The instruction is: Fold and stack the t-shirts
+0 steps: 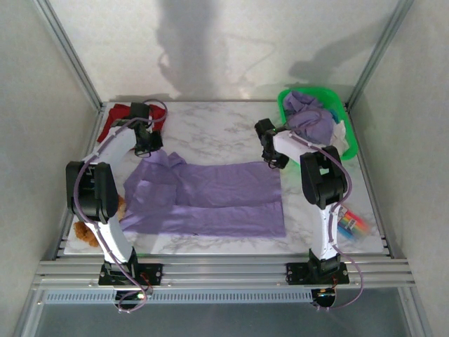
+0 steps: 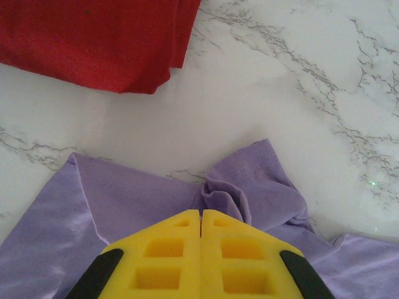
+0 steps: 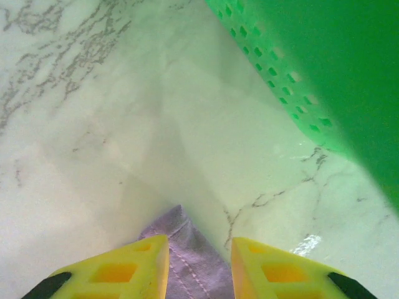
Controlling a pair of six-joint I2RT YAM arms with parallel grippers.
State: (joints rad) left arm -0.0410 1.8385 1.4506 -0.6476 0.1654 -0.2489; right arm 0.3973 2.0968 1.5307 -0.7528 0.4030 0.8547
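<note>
A lavender t-shirt [image 1: 210,196] lies spread flat across the middle of the marble table. My left gripper [image 1: 149,146] is at its far left corner. In the left wrist view that gripper [image 2: 201,213] is shut, with a bunched fold of the lavender t-shirt [image 2: 124,199] lying beyond its tips. My right gripper [image 1: 272,160] is at the shirt's far right corner. It [image 3: 199,242] stands open, and the stitched hem corner [image 3: 181,227] lies between its fingers. A dark red t-shirt [image 1: 119,116] [image 2: 106,37] lies folded at the back left.
A green basket [image 1: 351,144] [image 3: 324,56] at the back right holds more lavender t-shirts [image 1: 309,116], close beside my right arm. A brown fuzzy toy [image 1: 88,228] lies at the left edge. A small multicoloured object [image 1: 351,225] lies at the front right.
</note>
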